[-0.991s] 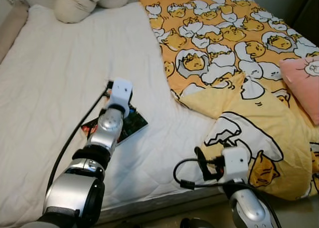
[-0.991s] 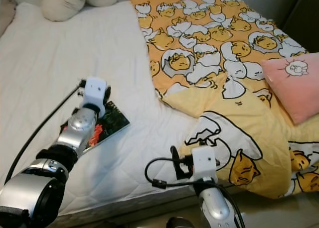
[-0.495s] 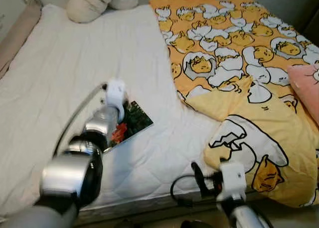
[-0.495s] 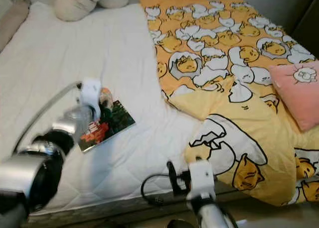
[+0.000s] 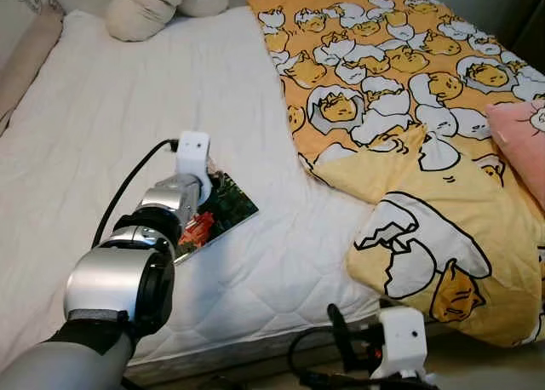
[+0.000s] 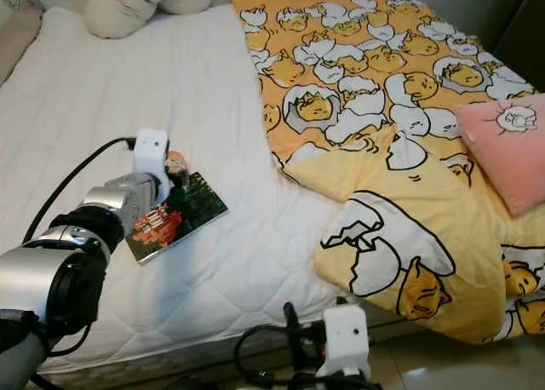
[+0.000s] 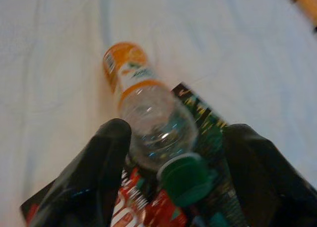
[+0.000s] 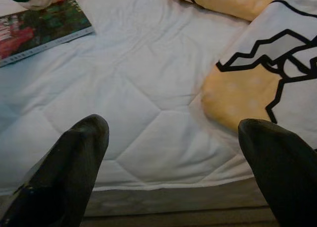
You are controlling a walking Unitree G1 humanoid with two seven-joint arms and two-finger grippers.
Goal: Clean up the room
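Note:
A clear plastic bottle (image 7: 148, 113) with an orange label and a green cap (image 7: 185, 180) lies on its side on the white mattress (image 5: 102, 109), its neck end resting on a dark, colourful magazine (image 6: 183, 211). My left gripper (image 7: 176, 133) is open, with one black finger on each side of the bottle's neck end, just above the magazine. My right gripper (image 8: 173, 125) is open and holds nothing; it hangs low at the bed's front edge, facing the mattress. The right wrist (image 6: 345, 343) is in front of the bed.
A yellow blanket (image 5: 409, 109) with an egg-character print covers the bed's right half, one corner folded back. A pink pillow (image 6: 502, 143) lies at the right edge. A cream cushion (image 5: 153, 7) sits at the head. Bare floor (image 6: 477, 369) lies at the bed's front right.
The camera has shifted. My left arm has stretched lower toward the bottle and magazine. My right arm has sunk toward the bed's front edge.

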